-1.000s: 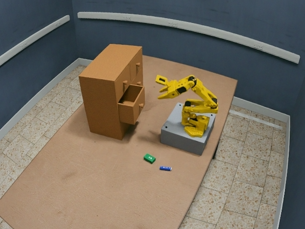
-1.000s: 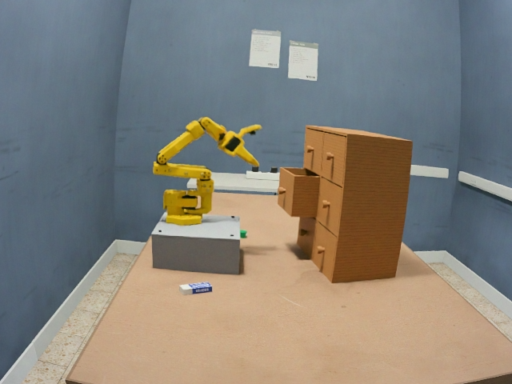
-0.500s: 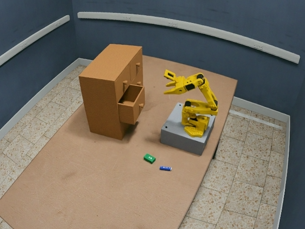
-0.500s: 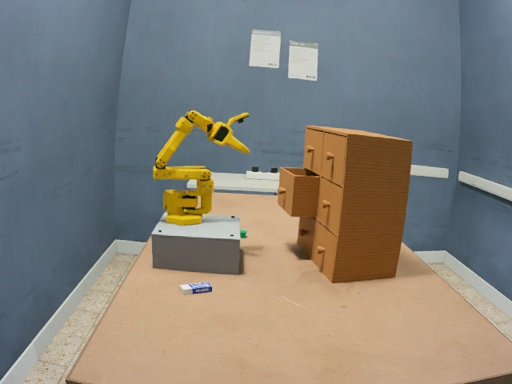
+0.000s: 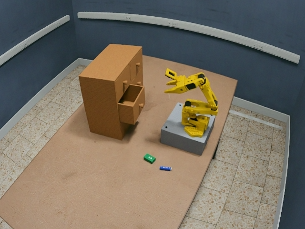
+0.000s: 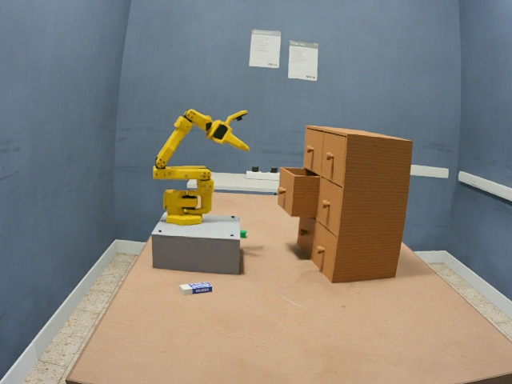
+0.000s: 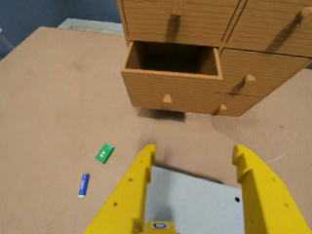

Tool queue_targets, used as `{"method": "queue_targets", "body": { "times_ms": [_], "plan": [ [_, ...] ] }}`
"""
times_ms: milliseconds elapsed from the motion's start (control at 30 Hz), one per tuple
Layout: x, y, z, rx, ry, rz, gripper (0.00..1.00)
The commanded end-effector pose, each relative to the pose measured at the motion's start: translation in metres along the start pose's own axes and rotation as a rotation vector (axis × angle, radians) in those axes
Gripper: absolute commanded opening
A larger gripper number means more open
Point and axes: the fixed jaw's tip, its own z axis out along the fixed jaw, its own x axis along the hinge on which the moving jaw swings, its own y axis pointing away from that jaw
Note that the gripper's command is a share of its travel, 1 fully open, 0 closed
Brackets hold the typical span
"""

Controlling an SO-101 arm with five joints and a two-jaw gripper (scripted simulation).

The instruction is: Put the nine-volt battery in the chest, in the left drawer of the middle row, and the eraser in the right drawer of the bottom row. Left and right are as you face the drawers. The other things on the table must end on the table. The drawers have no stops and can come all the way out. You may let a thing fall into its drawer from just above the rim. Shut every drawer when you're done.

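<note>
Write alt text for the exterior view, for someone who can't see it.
A yellow robot arm on a gray block holds its open, empty gripper toward a wooden six-drawer chest with one middle-row drawer pulled out; an eraser lies in front of the block.

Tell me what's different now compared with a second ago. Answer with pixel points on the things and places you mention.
The gripper (image 5: 167, 82) (image 6: 248, 130) (image 7: 194, 148) has moved up and back, away from the chest (image 5: 100, 103) (image 6: 370, 206) (image 7: 273, 73). Nothing was taken hold of. The open drawer (image 5: 127, 113) (image 6: 305, 194) (image 7: 171, 90) and eraser (image 6: 196, 288) stayed put.
</note>
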Motion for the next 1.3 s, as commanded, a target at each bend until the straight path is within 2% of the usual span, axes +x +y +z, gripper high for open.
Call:
{"method": "queue_targets", "body": {
  "times_ms": [0,167,400,667,733,1000,1267],
  "plan": [
    [0.000,-0.001,-0.002,0.005,-0.006,0.008,0.30],
    [0.000,-0.001,-0.002,0.005,-0.006,0.008,0.30],
    [0.001,0.027,-0.006,-0.191,-0.013,-0.110,0.30],
    [0.007,0.057,-0.017,-0.415,-0.021,-0.246,0.30],
    [0.007,0.057,-0.017,-0.415,-0.021,-0.246,0.30],
    [0.016,0.082,-0.035,-0.639,-0.029,-0.382,0.30],
    [0.017,0.083,-0.036,-0.652,-0.030,-0.389,0.30]
  ]
}}
